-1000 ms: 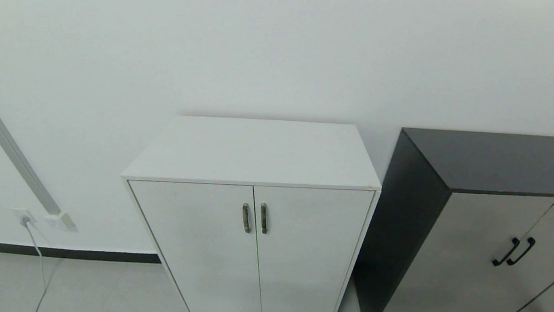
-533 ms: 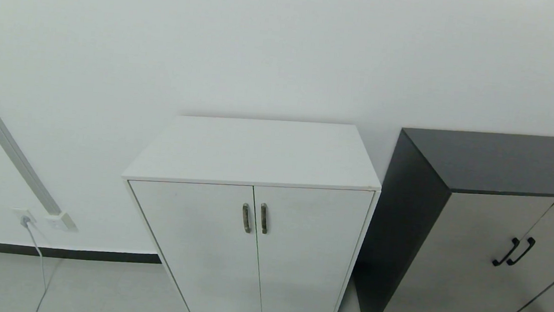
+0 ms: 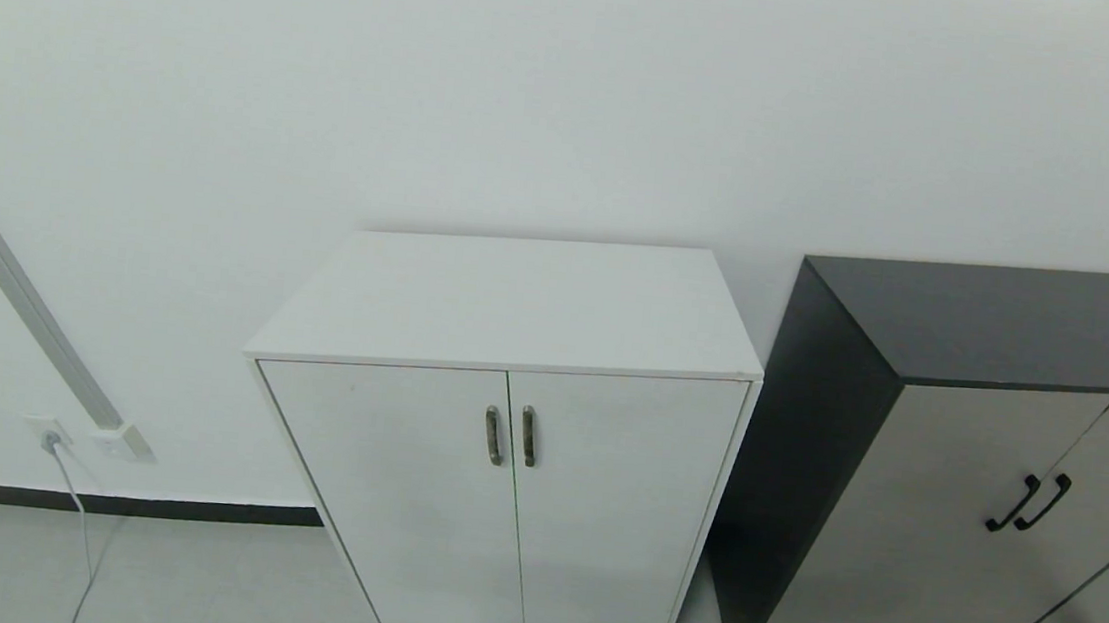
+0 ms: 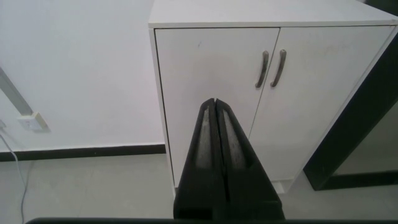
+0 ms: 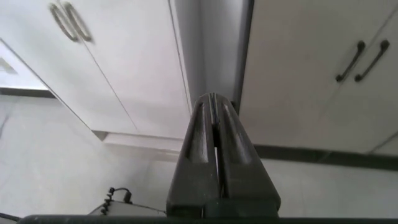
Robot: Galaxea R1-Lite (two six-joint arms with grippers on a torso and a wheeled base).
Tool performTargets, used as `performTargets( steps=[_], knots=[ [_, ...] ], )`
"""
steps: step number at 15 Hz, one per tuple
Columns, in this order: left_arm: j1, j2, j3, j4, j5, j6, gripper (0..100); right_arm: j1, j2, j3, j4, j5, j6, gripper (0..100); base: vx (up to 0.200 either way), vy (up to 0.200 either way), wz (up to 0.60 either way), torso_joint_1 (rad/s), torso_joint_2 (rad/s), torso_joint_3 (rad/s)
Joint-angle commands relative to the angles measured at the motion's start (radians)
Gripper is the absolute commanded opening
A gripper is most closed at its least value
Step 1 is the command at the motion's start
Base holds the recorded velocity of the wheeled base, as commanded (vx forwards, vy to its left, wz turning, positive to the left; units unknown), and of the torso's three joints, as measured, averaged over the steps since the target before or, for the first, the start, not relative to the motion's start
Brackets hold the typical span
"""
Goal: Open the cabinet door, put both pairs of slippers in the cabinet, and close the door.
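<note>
While the cabinet [image 3: 398, 489] stands closed, the left tool [image 4: 215, 101] and right tool [image 5: 213, 97] are closed, empty.

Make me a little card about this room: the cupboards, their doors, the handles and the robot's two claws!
white cabinet: stands in the middle, both doors shut
handles: two metal bars, upright, side by side at the middle seam
black cabinet: next to the white one, on the robot's right, shut too
left gripper: shut, holding nothing, facing the white cabinet
right gripper: shut, holding nothing, pointing where the two cabinets meet
task so far: door not yet opened
</note>
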Motion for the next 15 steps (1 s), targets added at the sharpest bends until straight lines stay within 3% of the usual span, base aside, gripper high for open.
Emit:
performTargets(
  steps=[1,4,7,9,12,15],
  knots=[
    [0.0,0.0,0.0,-0.001,0.0,-0.001,0,0.052,-0.066,0.0,0.0,0.0,0.001,0,0.0,0.0,0.0,0.0,0.0,0.0],
    [0.0,0.0,0.0,-0.001,0.0,0.001,0,0.052,-0.107,0.0,-0.002,0.003,0.001,0,0.0,0.0,0.0,0.0,0.0,0.0],
    [0.0,0.0,0.0,0.001,-0.002,-0.001,0,0.039,-0.112,0.005,0.023,0.12,-0.065,0,0.0,0.0,0.0,0.0,0.0,0.0],
    [0.0,0.0,0.0,0.001,-0.002,-0.001,0,0.034,-0.078,0.007,0.023,0.118,-0.065,0,0.0,0.0,0.0,0.0,0.0,0.0],
    [0.0,0.0,0.0,0.001,-0.002,-0.001,0,-0.102,-0.084,0.005,0.023,0.097,-0.068,0,0.0,0.0,0.0,0.0,0.0,0.0],
    [0.0,0.0,0.0,0.001,-0.002,-0.001,0,-0.141,-0.084,0.005,0.023,0.063,-0.064,0,0.0,0.0,0.0,0.0,0.0,0.0]
  ],
)
